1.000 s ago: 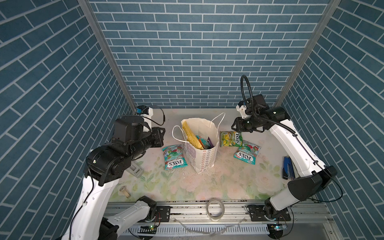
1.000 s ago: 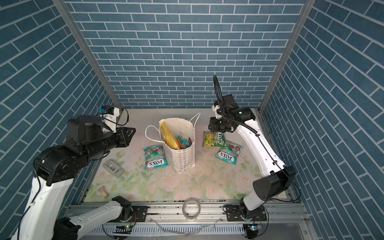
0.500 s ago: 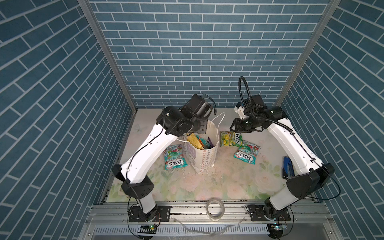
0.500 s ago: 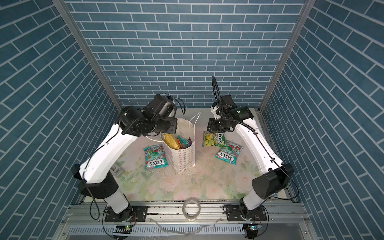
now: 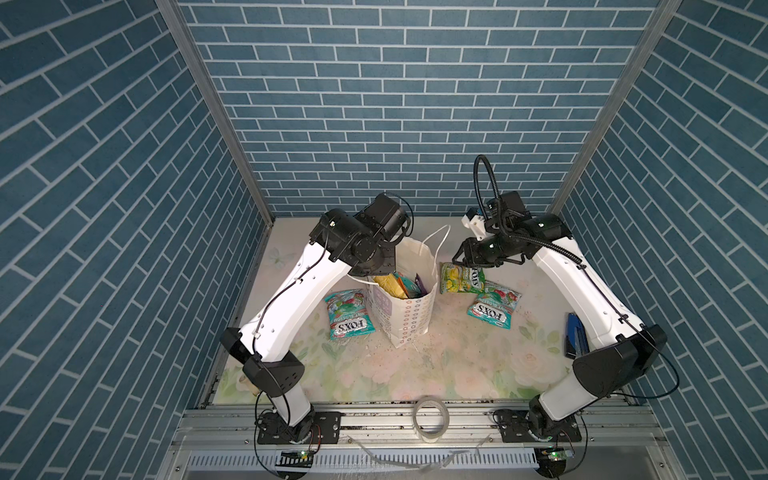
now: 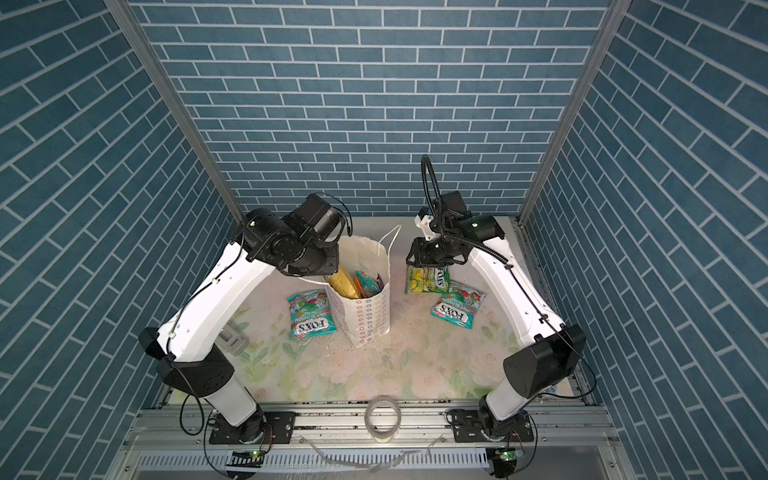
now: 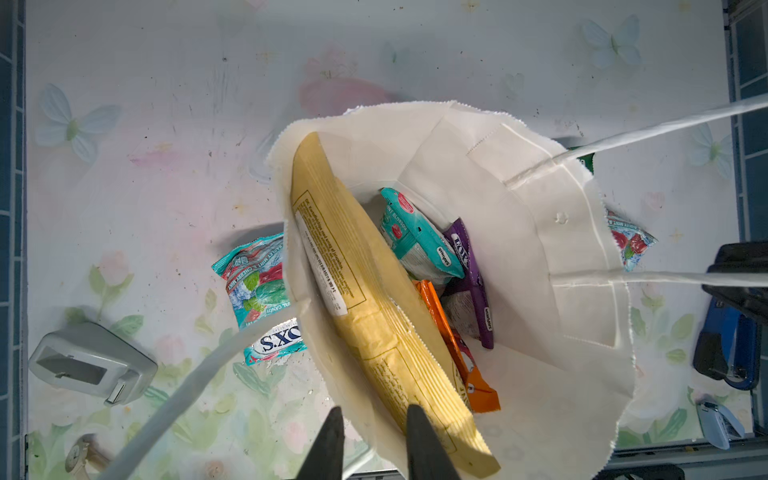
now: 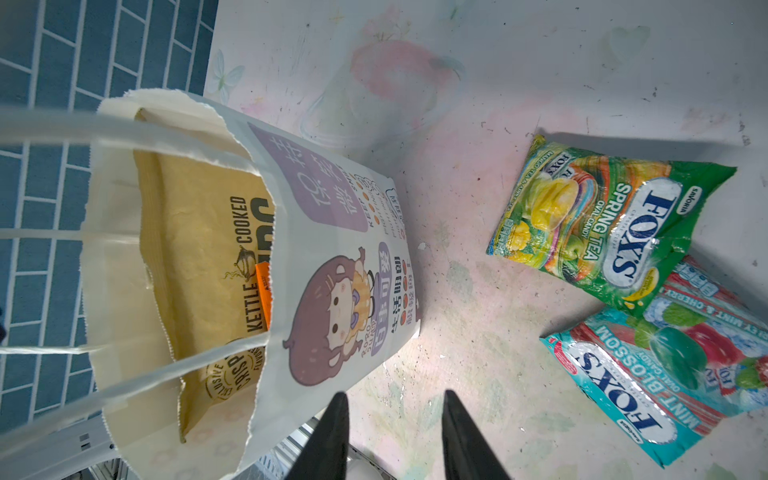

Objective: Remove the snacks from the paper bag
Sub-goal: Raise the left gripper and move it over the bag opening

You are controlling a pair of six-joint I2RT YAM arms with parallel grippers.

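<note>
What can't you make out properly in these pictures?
- Bottom of the paper bag: left wrist view, covered by the chips bag and packets.
- Left fingers: in both top views hidden behind their own wrist; wrist view's edge crops them.
- Blue stapler: in a top view, partly behind the right arm.
- Purple packet: label too small, beside the teal packet.

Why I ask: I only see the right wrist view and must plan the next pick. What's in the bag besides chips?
Observer: The paper bag also holds a teal packet and a purple packet.
Operator: Anything beyond it, on the left arm's side?
Observer: One teal FOX'S packet lies flat on the table there.
Operator: And the other gripper?
Observer: The left gripper hangs open over the bag's rim, beside the chips bag.
</note>
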